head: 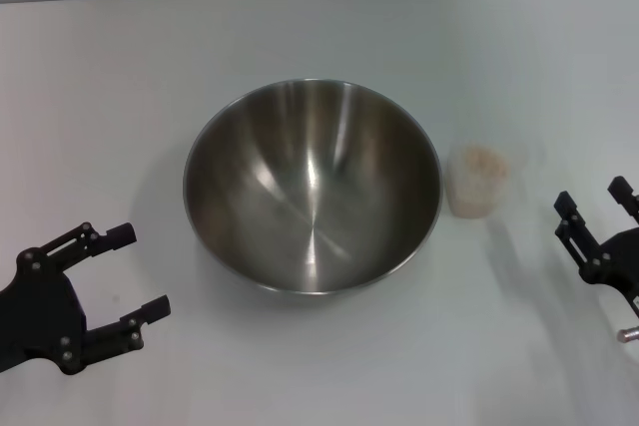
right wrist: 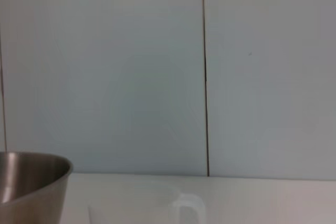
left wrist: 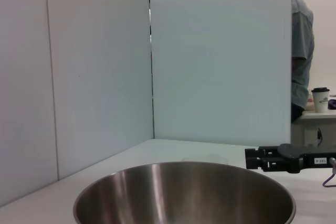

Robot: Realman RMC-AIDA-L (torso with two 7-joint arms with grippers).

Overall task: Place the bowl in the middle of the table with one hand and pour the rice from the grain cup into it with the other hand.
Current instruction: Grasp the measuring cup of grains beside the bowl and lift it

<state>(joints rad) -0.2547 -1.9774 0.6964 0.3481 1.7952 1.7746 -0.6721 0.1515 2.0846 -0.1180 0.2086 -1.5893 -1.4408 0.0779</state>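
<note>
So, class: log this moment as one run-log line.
bowl: mid-table, empty | grain cup: right of bowl, holds rice | left end effector: open | right end effector: open

I see the steel bowl [head: 312, 187] sitting upright and empty at the middle of the white table [head: 300, 37]. Just beside it on the right stands the clear cup [head: 477, 179], upright, holding pale rice [head: 481, 158].

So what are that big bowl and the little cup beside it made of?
The bowl looks like stainless steel with a brushed, shiny finish: it is grey and mirrors light in streaks down its inside. The cup seems to be clear plastic, though glass can't be ruled out: the pale rice shows through its thin wall.
</note>
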